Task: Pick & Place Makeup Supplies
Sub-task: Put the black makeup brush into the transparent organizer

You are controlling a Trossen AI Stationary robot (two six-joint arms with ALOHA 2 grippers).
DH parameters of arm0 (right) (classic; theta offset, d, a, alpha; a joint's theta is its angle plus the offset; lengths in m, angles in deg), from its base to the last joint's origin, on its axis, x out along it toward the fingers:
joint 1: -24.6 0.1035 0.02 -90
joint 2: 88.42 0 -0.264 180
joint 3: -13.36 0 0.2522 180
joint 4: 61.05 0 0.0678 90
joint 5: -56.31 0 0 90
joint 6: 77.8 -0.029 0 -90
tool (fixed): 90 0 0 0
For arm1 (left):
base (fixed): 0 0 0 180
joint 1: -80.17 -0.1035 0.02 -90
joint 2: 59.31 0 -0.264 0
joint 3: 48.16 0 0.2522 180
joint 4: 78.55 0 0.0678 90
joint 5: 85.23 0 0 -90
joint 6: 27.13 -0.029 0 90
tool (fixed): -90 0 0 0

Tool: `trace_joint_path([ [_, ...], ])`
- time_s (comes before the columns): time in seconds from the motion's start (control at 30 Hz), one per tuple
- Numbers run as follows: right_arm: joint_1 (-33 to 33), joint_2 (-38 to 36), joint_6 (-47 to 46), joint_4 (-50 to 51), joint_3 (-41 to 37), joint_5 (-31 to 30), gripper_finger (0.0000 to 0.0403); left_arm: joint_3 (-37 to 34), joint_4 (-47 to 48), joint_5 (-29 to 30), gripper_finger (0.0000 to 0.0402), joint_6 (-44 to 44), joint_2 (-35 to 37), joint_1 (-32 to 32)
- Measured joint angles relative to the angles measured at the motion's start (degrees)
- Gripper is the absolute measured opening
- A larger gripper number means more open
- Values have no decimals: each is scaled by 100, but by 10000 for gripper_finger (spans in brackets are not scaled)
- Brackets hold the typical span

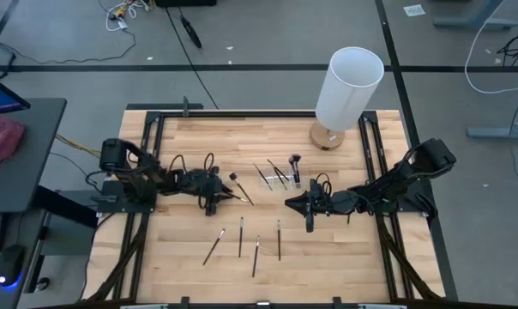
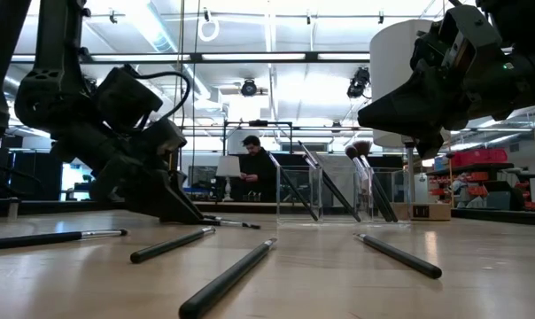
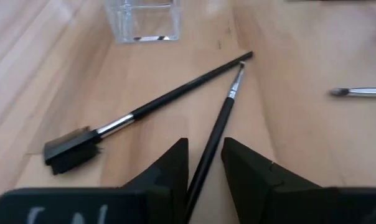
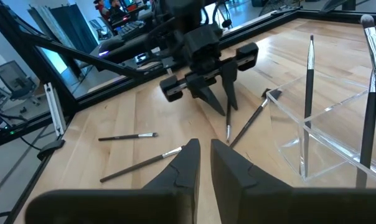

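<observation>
My left gripper (image 1: 213, 199) is down at the table, open, its fingers on either side of a thin black makeup brush (image 3: 216, 132) that lies flat with its small bristle tip pointing away. A second brush (image 3: 169, 98) with a dark comb head lies crossed beside it. Several more brushes (image 1: 240, 237) lie loose nearer the front edge. Others stand leaning in the clear holder (image 1: 280, 178). My right gripper (image 1: 309, 215) hovers above the table to the holder's right, shut and empty. My left gripper comes at the thin brush's handle (image 3: 203, 171) slanting down, along the handle's length, with one finger on each side. The brush lies flat on the wood. Whether the fingers touch it, I cannot tell.
A tall white cylinder lamp (image 1: 349, 86) stands on a round wooden base at the far right of the table. The black frame rails (image 1: 147, 163) run along both sides. Bare wood lies between the loose brushes and the holder. A person (image 2: 254, 168) shows far behind the table.
</observation>
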Motion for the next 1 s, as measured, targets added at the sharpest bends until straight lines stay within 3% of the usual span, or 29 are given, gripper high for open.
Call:
trace_joint_path([
  [0.2,0,0,0,0,0,0,43,0,-101,339,83,185,-108,393],
  [0.57,0,0,15,0,0,0,43,-20,-942,425,13,622,-683,589],
  [1.0,0,0,55,0,0,0,43,-12,-1266,1256,11,929,-864,1023],
])
